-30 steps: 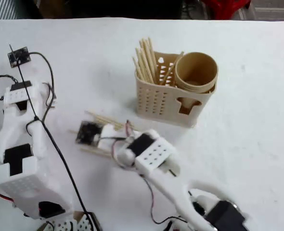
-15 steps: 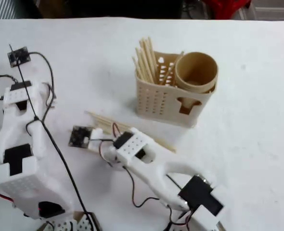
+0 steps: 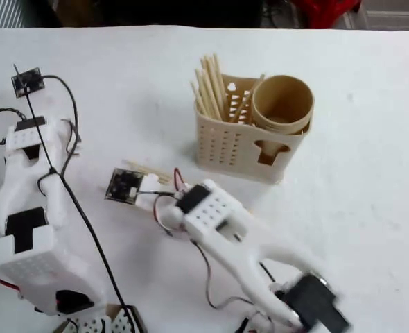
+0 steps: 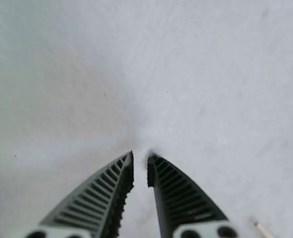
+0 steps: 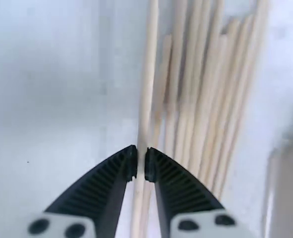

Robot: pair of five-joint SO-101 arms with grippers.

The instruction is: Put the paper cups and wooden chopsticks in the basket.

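1. The basket (image 3: 225,149) stands upright on the desk (image 3: 357,194). The paper cups (image 3: 282,104) are nested in one side of it, and a bunch of standing chopsticks (image 3: 210,87) leans in the other side. Judging from this, the cups are done and part of the chopsticks too.

2. What is left is a row of loose chopsticks (image 3: 143,169) lying flat on the desk, near the basket on its front side. The right arm (image 3: 215,215) is stretched low over them.

3. In the right wrist view the right pincer (image 5: 140,161) is closed to a narrow slit around a single chopstick (image 5: 147,89). This stick lies at the edge of the row, just beside the other loose chopsticks (image 5: 206,114). Whether it is clear of the desk I cannot tell.

4. The left arm (image 3: 28,208) is folded at the far left of the desk, well apart from the basket. The left pincer (image 4: 140,166) has its tips drawn almost together over bare desk and holds nothing.

5. The step in hand looks like picking up the remaining chopsticks, one at a time.

6. The next move calls for:
   - lifting the stick straight up so it does not drag its neighbours;
   - carrying it over the basket rim;
   - tipping it toward upright above the chopstick side;
   - opening only when its lower end is inside.

7. The hold is well along a thin, round stick, so it may swing or slip in the carry.
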